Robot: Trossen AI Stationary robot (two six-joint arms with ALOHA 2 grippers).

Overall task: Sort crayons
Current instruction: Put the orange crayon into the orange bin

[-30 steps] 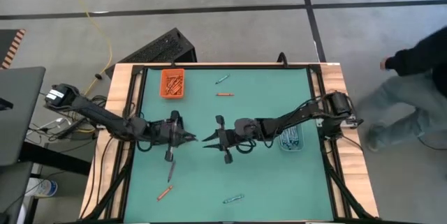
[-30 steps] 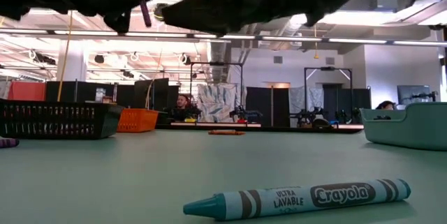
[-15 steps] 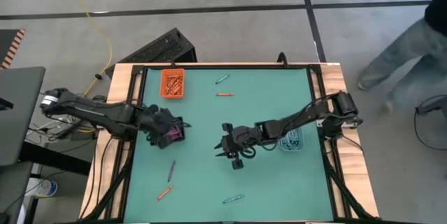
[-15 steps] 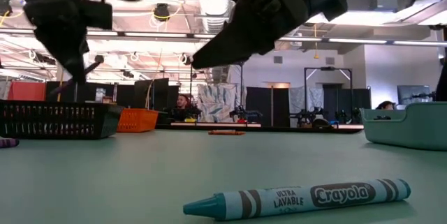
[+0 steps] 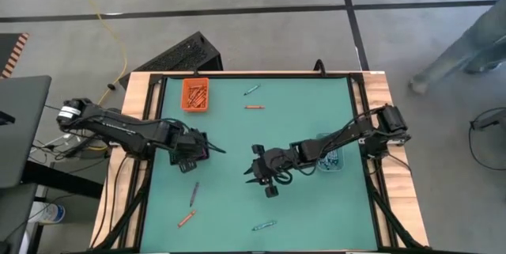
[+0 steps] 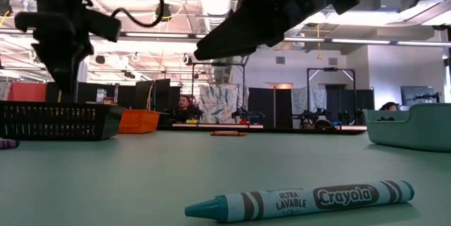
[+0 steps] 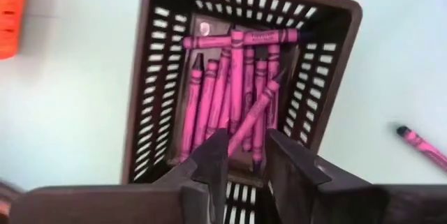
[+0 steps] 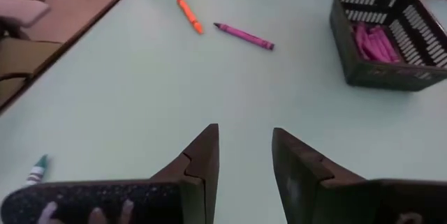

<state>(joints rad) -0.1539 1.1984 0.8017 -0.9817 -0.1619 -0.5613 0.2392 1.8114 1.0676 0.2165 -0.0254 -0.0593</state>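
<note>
My left gripper (image 7: pixel 244 160) points down over a black slotted basket (image 7: pixel 335 63) at the table's left and stands open. Several pink crayons (image 7: pixel 230 91) lie in the basket, one (image 7: pixel 255 112) slanting across the others just below the fingers. My right gripper (image 5: pixel 254 172) hangs open above the table's middle with nothing between its fingers (image 8: pixel 244 155). Loose crayons lie on the green mat: a purple one (image 5: pixel 194 193), an orange one (image 5: pixel 186 219) and a teal one (image 5: pixel 263 225) near the front, and a teal one (image 5: pixel 251 89) and an orange one (image 5: pixel 253 107) at the back.
An orange tray (image 5: pixel 196 94) with orange crayons stands at the back left. A pale teal tray (image 5: pixel 328 157) with blue crayons stands at the right, under my right arm. In the low view the front teal crayon (image 6: pixel 299 199) lies close to the camera. Free mat lies between the two grippers.
My left gripper, which held a purple crayon nearly upright beside my right gripper at the table's middle, has drawn back toward the left edge, tipped down over the black basket and let go of the crayon. My right gripper has moved a little toward the near edge and tipped down.
</note>
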